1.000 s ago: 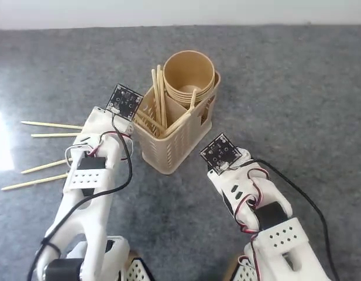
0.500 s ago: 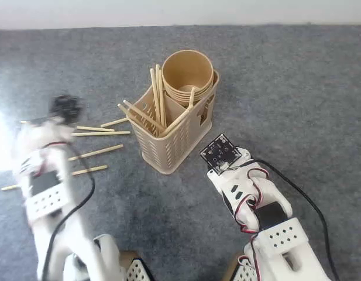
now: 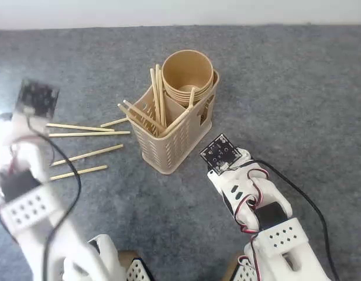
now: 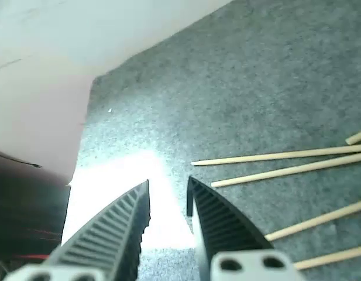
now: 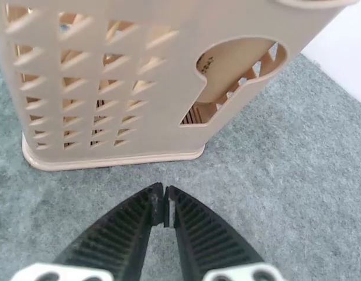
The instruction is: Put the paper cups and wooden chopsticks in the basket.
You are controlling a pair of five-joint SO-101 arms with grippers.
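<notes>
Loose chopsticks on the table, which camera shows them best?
The high view: the loose chopsticks lie spread on the table beside the basket, their left ends hidden behind the left arm. The left wrist view catches just parts of them beyond the left gripper. The right wrist view faces the basket's wall.
</notes>
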